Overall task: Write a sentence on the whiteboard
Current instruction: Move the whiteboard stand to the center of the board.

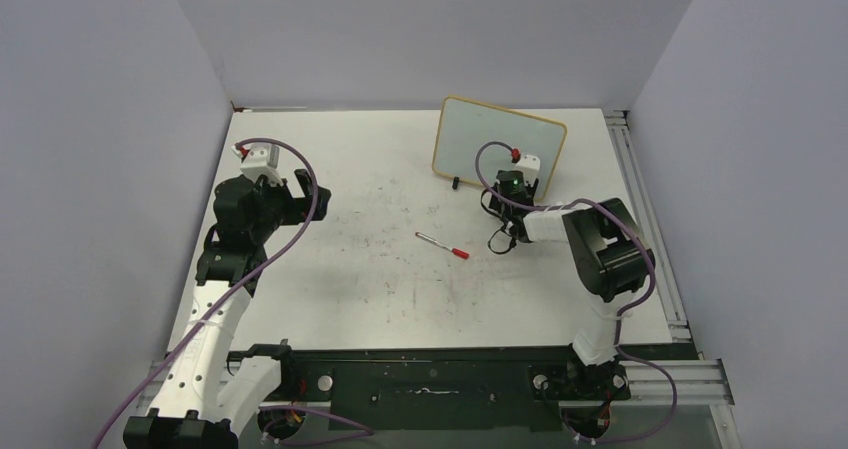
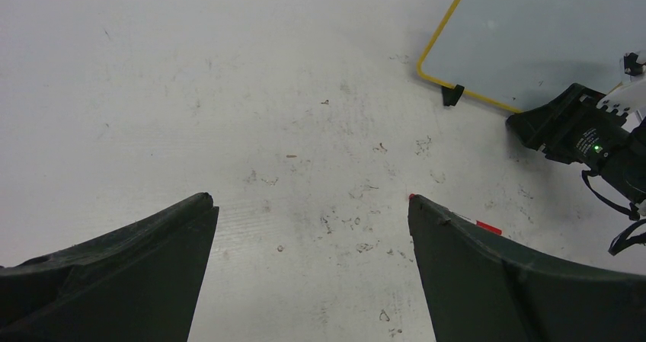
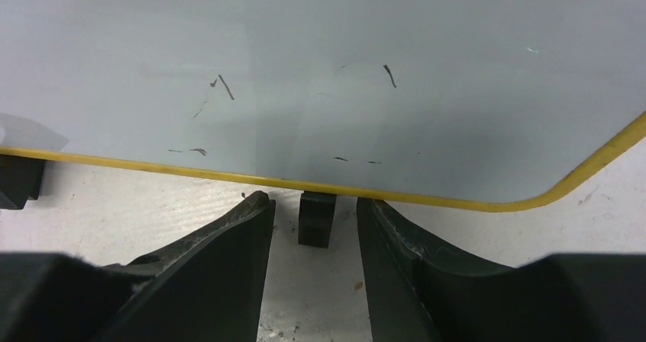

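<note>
Your right claw (image 3: 312,202) is sitting narrow, its fingers (image 3: 228,243) a slim gap apart and gripping nothing. It is pointing straight at a black foot (image 3: 316,222) of the whiteboard (image 3: 320,75), which is showing in that gap just past the tips; I cannot tell whether they are touching it. The board is standing propped at the far right of the worktop (image 1: 380,289), its face carrying a few short dark flecks. From above, your own right wrist is covering its lower right corner. To the left of that arm, the red-ended marker (image 1: 442,245) is lying loose between both arms. Your left claw (image 2: 308,201) is hanging wide and empty over scuffed worktop, well apart from the board.
</note>
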